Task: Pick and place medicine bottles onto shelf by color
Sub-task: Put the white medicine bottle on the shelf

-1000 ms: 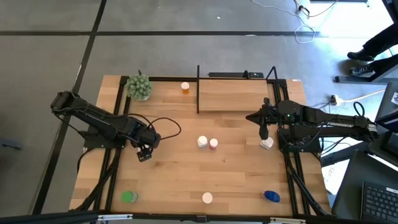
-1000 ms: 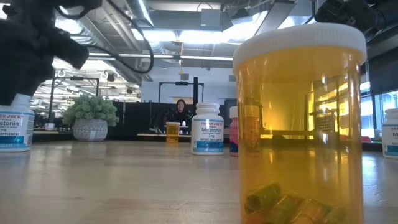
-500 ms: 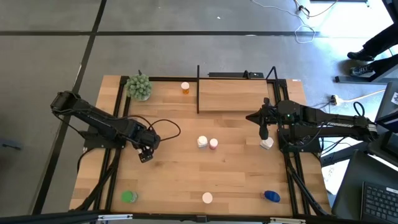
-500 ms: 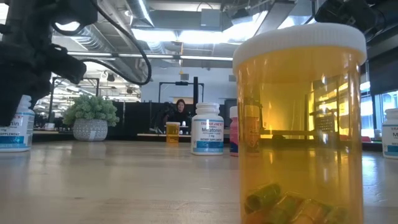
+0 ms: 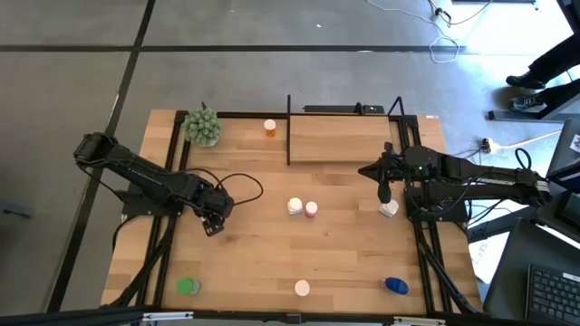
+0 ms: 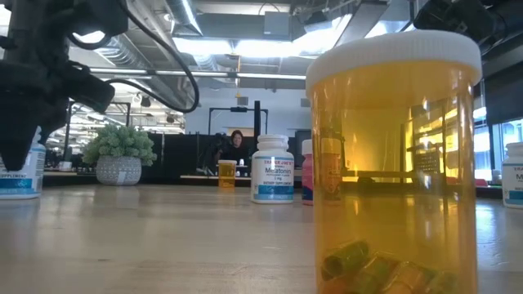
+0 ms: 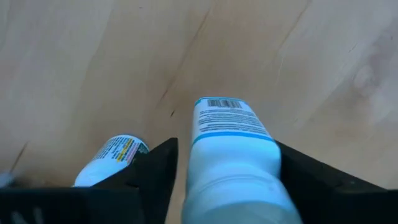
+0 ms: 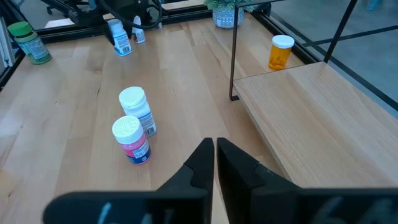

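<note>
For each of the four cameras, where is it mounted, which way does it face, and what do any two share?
High: overhead, straight down; both arms, shelf.
Low: tabletop level, looking across; orange bottle close, left arm at the picture's edge.
Left wrist: downward past the left gripper, jaws around a white bottle.
Right wrist: across the table past the right gripper, jaws shut.
Shared: high and right wrist both show the pink bottle.

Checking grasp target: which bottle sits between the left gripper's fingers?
The white, blue-labelled bottle, flanked by the left gripper; a second white bottle stands outside the fingers.
</note>
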You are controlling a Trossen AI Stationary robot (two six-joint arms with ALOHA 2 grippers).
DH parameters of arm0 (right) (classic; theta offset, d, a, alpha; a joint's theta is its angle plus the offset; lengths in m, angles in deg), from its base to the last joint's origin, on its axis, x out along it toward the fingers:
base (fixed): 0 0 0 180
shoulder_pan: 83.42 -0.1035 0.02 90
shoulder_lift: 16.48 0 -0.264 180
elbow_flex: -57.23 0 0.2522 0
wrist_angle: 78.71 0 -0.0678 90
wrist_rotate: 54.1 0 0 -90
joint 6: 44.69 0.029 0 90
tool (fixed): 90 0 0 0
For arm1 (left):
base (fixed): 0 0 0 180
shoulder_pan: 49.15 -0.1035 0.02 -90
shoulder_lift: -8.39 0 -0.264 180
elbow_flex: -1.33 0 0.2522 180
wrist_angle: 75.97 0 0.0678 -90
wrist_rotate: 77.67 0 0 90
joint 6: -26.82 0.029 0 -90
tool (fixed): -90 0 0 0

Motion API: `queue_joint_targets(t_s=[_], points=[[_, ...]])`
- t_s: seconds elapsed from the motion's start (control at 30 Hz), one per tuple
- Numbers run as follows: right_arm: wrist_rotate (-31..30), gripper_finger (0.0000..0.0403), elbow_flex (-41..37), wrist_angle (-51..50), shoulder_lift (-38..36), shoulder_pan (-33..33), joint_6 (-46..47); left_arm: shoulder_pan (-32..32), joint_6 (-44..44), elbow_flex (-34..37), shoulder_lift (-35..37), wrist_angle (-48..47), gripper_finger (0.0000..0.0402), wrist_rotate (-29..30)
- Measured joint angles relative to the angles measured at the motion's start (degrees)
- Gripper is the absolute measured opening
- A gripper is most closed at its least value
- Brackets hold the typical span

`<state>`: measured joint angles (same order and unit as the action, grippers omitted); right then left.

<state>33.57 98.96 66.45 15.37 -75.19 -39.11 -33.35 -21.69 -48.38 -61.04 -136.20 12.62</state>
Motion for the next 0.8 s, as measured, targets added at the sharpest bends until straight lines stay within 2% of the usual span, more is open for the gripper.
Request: queue_joint_targets(t_s=[0.17,0.27,0.4,0.53,0.8], points=[[-0.01,0.0023,0.0,0.0,0.01,0.0,0.0,-0.02,-0.66,-0.24,0.0,0.5,0.0169,-1.72],[0.0,0.0023,0.0,0.0,0.02,0.0,0.0,-0.02,-0.66,-1.75,0.0,0.48,0.0153,-1.89],[0.0,0.0023,0.0,0.0,0.02,0.0,0.02,-0.02,-0.49,-5.42,0.0,-0.46,0.015,-1.89],[0.0,0.0023,0.0,0.0,0.01,0.02,0.0,-0.72,1.39,-10.65,0.0,-5.87,0.015,-1.72],[0.0,0.0023,0.0,0.0,0.0,0.0,0.0,-6.01,7.11,-23.94,0.0,-15.86,0.015,-0.34]])
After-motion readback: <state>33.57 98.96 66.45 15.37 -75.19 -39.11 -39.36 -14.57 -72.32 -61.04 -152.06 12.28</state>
